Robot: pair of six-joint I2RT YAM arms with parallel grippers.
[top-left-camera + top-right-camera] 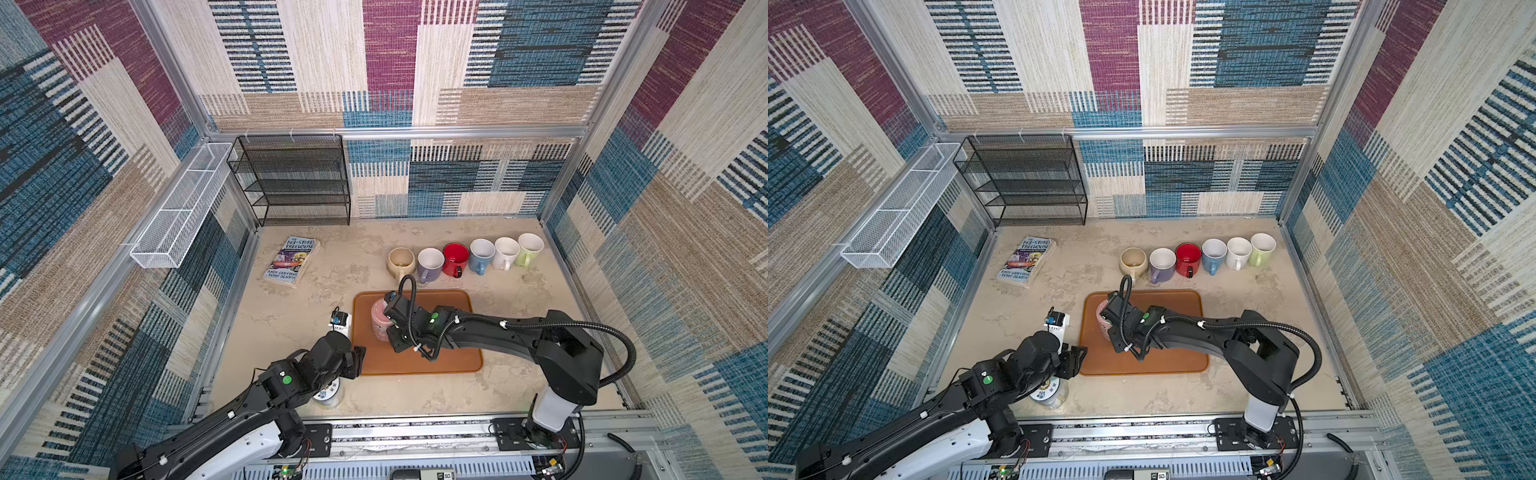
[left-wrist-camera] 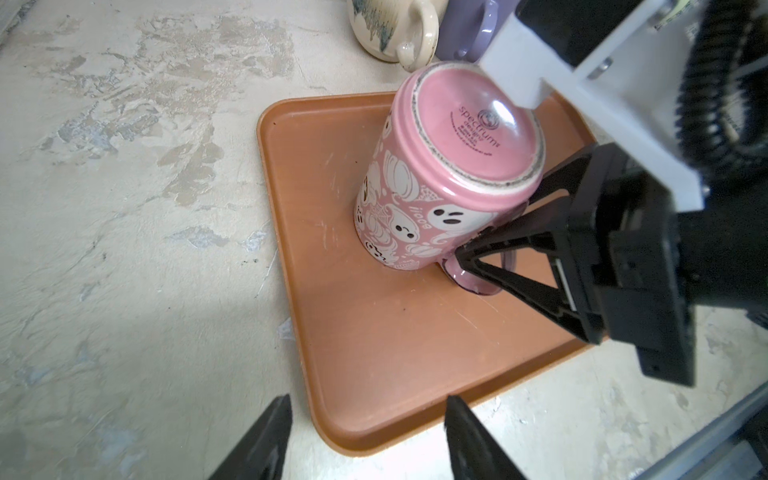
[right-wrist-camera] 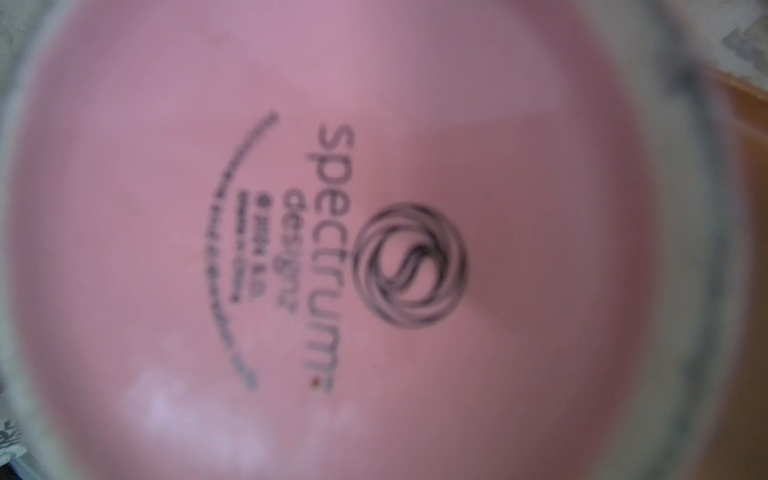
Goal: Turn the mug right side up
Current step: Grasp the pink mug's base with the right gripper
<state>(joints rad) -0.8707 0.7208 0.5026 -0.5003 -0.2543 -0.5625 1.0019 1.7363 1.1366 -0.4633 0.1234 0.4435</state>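
Right gripper: jaws straddle handle of pink mug; whether clamped yet, you cannot tell. Mug stands base up near far left corner of tray. Step in hand, by my reading: securing handle. Next you need firm grip, lift clear, half roll of wrist, set-down on base. Left gripper spread, empty, just off tray's near left corner.

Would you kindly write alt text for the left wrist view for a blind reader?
A pink ceramic mug printed with ghosts stands upside down on an orange-brown plastic tray, with the black right gripper at its handle. The open left gripper frames the foreground.
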